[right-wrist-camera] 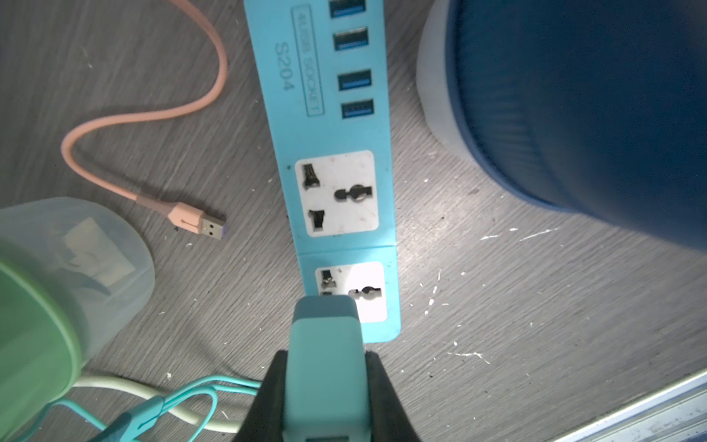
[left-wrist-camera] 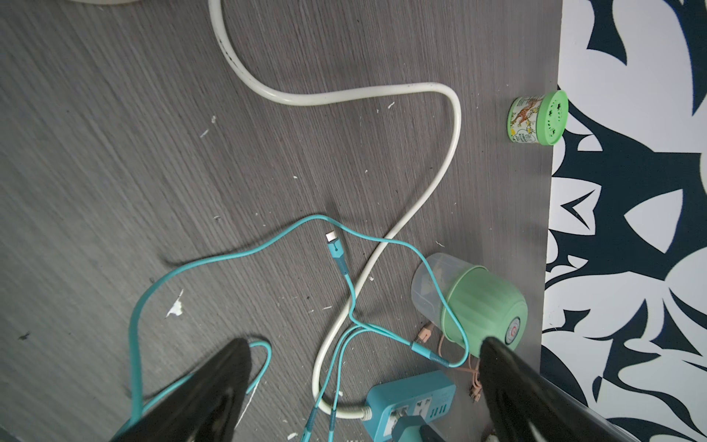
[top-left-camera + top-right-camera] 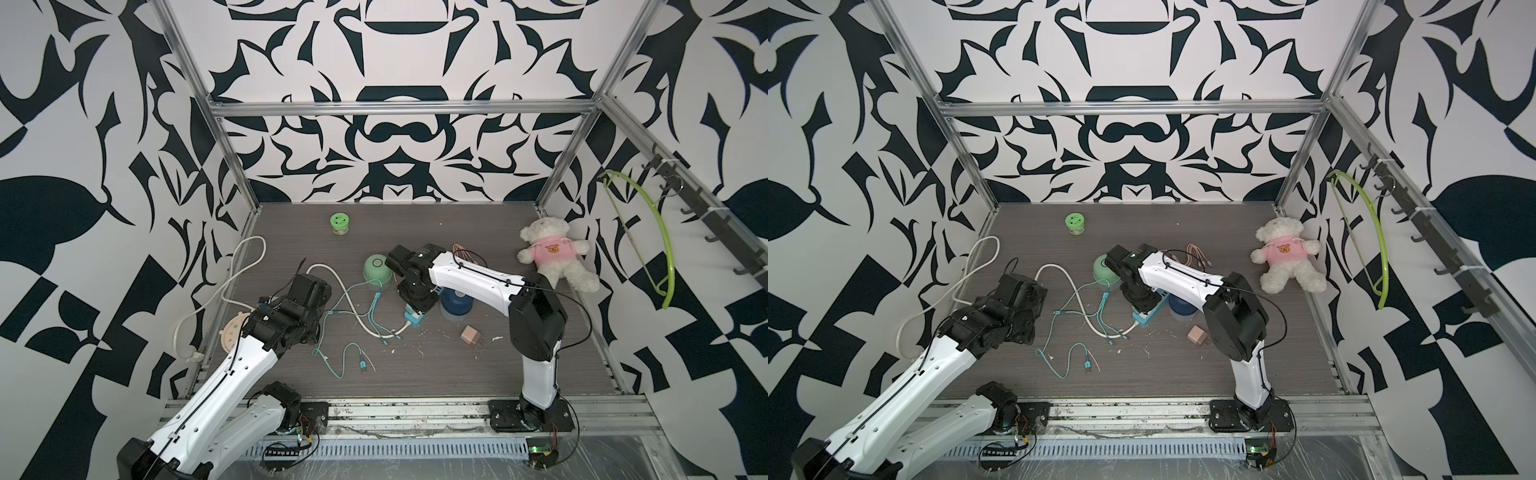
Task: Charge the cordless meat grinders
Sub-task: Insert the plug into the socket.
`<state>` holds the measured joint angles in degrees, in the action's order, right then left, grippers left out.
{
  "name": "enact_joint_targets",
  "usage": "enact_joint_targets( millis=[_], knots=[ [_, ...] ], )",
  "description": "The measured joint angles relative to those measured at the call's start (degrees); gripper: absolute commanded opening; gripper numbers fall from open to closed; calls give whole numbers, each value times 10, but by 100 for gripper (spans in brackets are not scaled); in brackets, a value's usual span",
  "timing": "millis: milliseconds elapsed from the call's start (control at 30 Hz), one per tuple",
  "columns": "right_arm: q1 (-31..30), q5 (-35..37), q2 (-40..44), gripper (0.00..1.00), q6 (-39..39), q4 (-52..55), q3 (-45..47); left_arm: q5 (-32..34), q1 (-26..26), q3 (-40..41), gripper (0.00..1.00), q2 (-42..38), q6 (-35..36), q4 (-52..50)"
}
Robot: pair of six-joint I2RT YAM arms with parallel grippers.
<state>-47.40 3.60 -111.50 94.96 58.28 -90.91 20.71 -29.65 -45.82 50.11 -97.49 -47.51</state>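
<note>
The mint green grinder stands at mid-table, the dark blue grinder to its right. Between them lies a teal power strip. My right gripper is shut on a teal charger adapter, whose front end sits over the strip's end socket; its prongs are hidden. Teal cables lie loose to the left of the strip, one ending in a bare plug. My left gripper hangs open above these cables, holding nothing.
A thick white cord loops left from the strip. A pink cable lies behind it, a pink adapter to the front right. A green jar stands at the back, a teddy bear at the right wall.
</note>
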Motion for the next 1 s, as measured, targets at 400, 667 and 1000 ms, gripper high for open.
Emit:
enact_joint_targets(
  millis=[400, 667, 1000],
  knots=[
    [4, -9, -2, 0, -9, 3, 0, 5, 0, 0, 97, -3, 0, -4],
    [13, -16, -13, 0, -24, 14, -14, 13, 0, 0, 97, -19, 0, -16],
    [23, -9, -30, 0, -43, 5, -8, 20, 0, 0, 97, -31, -2, -20]
  ],
)
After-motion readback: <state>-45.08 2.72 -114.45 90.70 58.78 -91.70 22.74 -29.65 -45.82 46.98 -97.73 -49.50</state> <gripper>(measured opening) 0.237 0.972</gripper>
